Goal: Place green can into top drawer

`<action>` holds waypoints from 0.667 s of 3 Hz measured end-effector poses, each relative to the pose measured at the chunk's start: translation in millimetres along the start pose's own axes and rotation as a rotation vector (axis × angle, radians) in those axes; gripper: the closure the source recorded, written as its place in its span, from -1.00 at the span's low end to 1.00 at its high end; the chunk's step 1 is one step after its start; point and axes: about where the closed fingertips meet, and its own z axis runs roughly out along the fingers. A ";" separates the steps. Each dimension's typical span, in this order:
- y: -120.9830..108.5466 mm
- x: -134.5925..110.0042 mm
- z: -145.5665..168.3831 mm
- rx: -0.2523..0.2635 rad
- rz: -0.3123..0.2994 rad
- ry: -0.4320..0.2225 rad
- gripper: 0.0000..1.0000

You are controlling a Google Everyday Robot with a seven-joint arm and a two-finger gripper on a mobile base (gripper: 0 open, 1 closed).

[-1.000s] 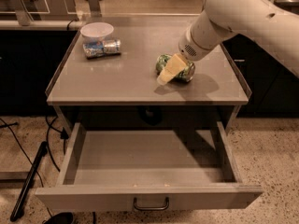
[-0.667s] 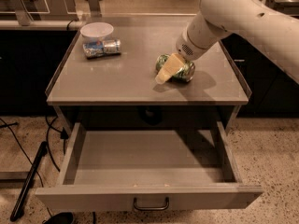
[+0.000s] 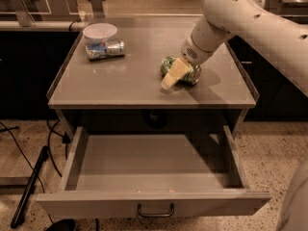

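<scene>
Spotter: As you are looking down on the cabinet, the gripper [image 3: 177,74] is resting low on the right half of the tabletop [image 3: 120,81]. It is sitting at the end of the white arm [image 3: 250,18] that is reaching in from your upper right.

Operator: What are the fingers doing?

Spotter: They are wide open around the green can [image 3: 192,74]. You are seeing one pale finger [image 3: 172,73] lying slantwise across the can's near side but not yet touching it. The other finger is sitting behind the can, out of your sight.

Operator: Where is the can lying?

Spotter: It is lying on its side on the tabletop, right of centre and near the front edge, above the drawer's opening but not inside it.

Operator: How is the top drawer standing?

Spotter: The top drawer [image 3: 154,203] is standing pulled far out below the tabletop. Its front panel is facing you, with the dark curved handle [image 3: 155,211] at its centre, and you are looking straight down onto its grey floor.

Operator: What else am I seeing?

Spotter: At the back left, well apart from the gripper, a blue-and-silver can [image 3: 106,48] is lying on its side, and a white bowl [image 3: 100,32] is sitting just behind it. A black bar [image 3: 30,189] is lying on the speckled floor at your left.
</scene>
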 end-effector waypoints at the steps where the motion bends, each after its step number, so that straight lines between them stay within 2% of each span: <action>1: 1.5 5.2 8.3 -0.018 0.007 0.012 -0.49; 2: 1.6 5.2 8.3 -0.018 0.007 0.012 0.01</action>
